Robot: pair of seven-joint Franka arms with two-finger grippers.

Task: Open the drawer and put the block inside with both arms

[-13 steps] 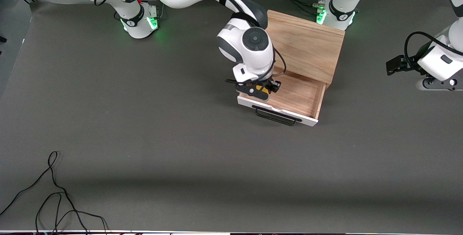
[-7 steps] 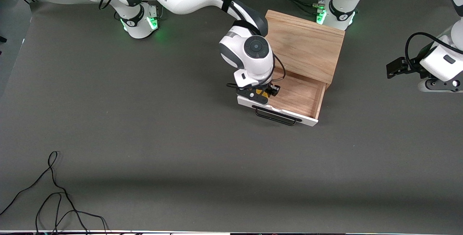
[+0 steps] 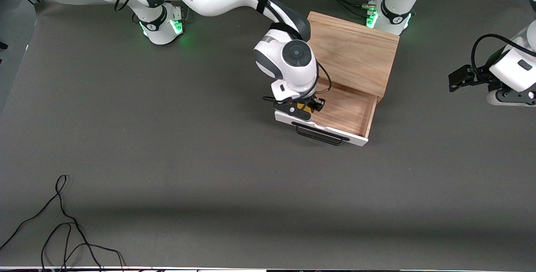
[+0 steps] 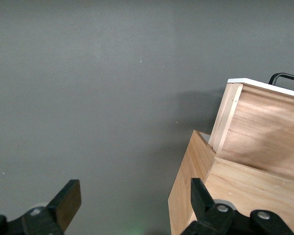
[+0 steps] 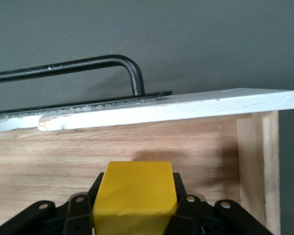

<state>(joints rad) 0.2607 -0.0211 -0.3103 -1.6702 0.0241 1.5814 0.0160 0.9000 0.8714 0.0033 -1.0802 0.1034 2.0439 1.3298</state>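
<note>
The oak box has smooth, pale grain; its drawer stands pulled out, with a white front chipped along the top edge and a black bar handle. The right gripper hangs in the drawer's corner toward the right arm's end, jaws clamped on the 1 glossy yellow block. The left gripper waits above the matte grey bench, jaws wide.
</note>
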